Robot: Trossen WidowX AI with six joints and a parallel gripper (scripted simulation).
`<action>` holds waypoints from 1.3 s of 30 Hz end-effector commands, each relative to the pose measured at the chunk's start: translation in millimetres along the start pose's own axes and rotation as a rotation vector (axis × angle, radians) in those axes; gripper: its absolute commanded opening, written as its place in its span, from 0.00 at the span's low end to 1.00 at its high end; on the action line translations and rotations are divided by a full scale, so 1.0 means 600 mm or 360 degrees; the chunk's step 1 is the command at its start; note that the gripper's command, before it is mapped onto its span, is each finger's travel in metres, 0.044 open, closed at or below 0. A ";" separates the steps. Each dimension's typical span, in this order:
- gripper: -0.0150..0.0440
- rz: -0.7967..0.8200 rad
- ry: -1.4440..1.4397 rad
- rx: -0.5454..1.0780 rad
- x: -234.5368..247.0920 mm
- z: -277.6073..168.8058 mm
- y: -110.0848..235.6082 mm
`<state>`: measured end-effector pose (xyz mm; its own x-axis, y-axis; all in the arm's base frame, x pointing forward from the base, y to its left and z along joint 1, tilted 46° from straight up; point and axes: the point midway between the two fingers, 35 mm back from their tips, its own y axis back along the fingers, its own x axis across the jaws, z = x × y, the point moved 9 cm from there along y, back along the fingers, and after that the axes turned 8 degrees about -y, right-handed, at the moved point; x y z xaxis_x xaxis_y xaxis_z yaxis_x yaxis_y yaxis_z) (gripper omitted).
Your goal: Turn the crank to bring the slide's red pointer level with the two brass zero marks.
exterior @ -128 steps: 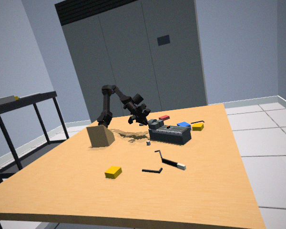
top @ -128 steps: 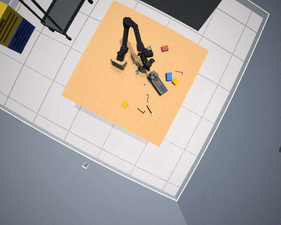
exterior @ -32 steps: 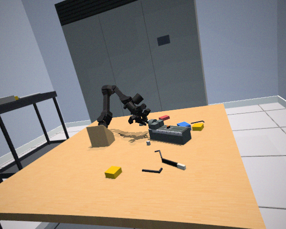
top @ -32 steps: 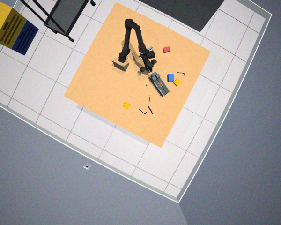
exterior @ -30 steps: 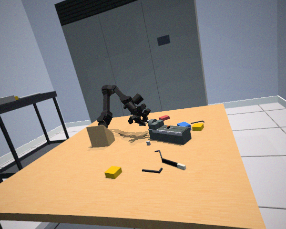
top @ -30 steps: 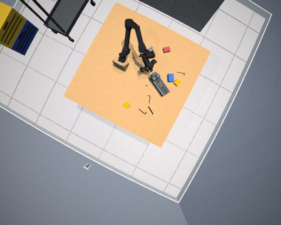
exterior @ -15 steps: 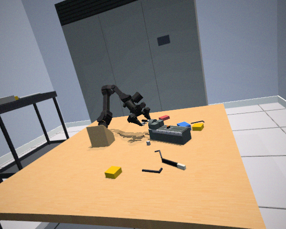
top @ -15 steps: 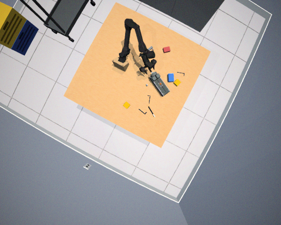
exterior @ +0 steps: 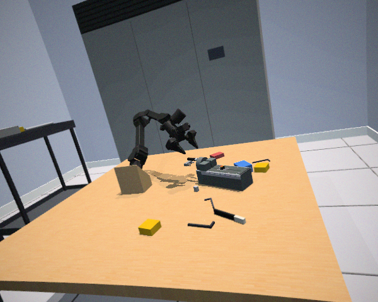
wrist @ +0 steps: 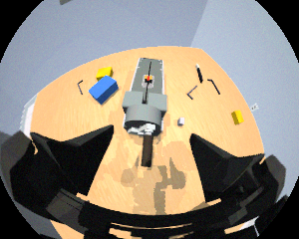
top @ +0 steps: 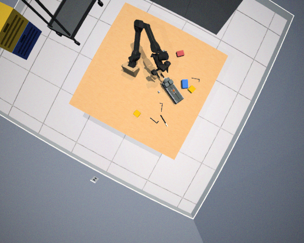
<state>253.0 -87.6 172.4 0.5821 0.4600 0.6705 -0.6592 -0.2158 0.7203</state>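
Observation:
The machine (top: 176, 95) (exterior: 225, 178) (wrist: 148, 103) is a grey box lying lengthwise on the table, with a rounded housing at the arm's end. Its dark crank handle (exterior: 191, 159) (wrist: 148, 150) sticks out from that end towards the arm. The slide's red pointer (top: 174, 90) (exterior: 221, 167) (wrist: 149, 80) sits on the top track, about a third of the way along from the housing. The brass marks are too small to make out. My gripper (top: 161, 70) (exterior: 189, 149) (wrist: 152, 133) is open and empty. It hangs a little above and behind the handle, with its fingers well clear on either side.
A blue block (top: 184, 83) (exterior: 242, 163) (wrist: 104, 90) and a yellow block (top: 191, 89) (exterior: 261, 167) lie beside the machine, and a red block (top: 180, 53) (exterior: 216, 155) lies behind it. A small grey cube (top: 158, 91) (exterior: 195, 188), hex keys (exterior: 200, 224), a screwdriver (exterior: 230, 215) and another yellow block (top: 137, 113) (exterior: 148, 226) lie nearer the front.

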 end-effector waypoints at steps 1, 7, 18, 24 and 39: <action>1.00 0.0006 0.0003 -0.0007 0.005 0.026 0.026; 1.00 0.0044 0.0029 0.0007 0.007 0.050 0.020; 1.00 0.0220 0.0153 0.0058 0.003 0.126 -0.038; 1.00 0.0318 0.0223 0.0078 -0.008 0.166 -0.074; 1.00 0.0442 0.0314 0.0095 -0.037 0.173 -0.165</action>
<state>353.2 -181.2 122.3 0.2661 0.5424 0.7969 -0.7629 -0.3868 0.5180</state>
